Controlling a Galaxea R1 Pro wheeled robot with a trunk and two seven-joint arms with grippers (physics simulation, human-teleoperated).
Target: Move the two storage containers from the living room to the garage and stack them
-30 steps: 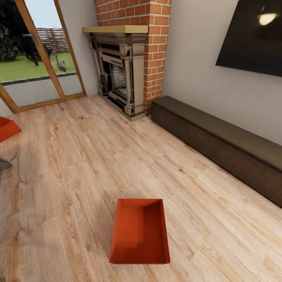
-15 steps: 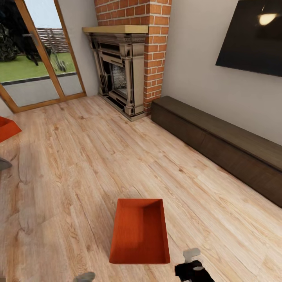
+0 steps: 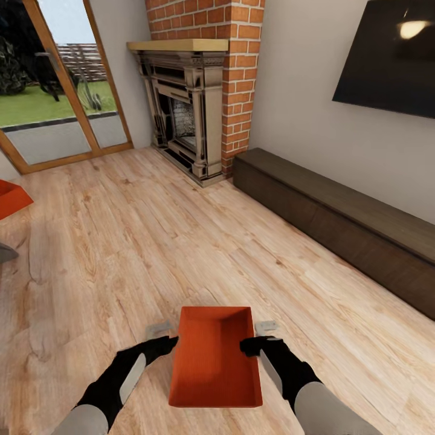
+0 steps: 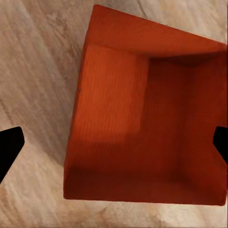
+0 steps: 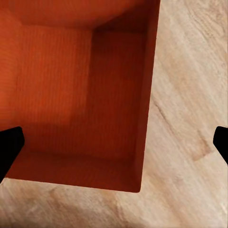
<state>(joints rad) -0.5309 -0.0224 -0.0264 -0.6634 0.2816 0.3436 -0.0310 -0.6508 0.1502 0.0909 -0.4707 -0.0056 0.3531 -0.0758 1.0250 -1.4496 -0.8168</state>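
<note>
Light wood plank floor [image 3: 181, 241], lower centre: left gripper [image 3: 164, 338] and right gripper [image 3: 258, 336], both spread wide, flank an open-topped orange-red container [image 3: 215, 362].

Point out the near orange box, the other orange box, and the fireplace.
near orange box [image 3: 214, 356], head view, on its inner bottom.
other orange box [image 3: 11, 198], head view, on the corner at the picture's edge.
fireplace [image 3: 184, 118], head view, on its dark opening.

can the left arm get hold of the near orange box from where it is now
Probably yes. The left end effector is open beside the near storage container, its fingers straddling that wall, with bare wood floor around it.
</note>
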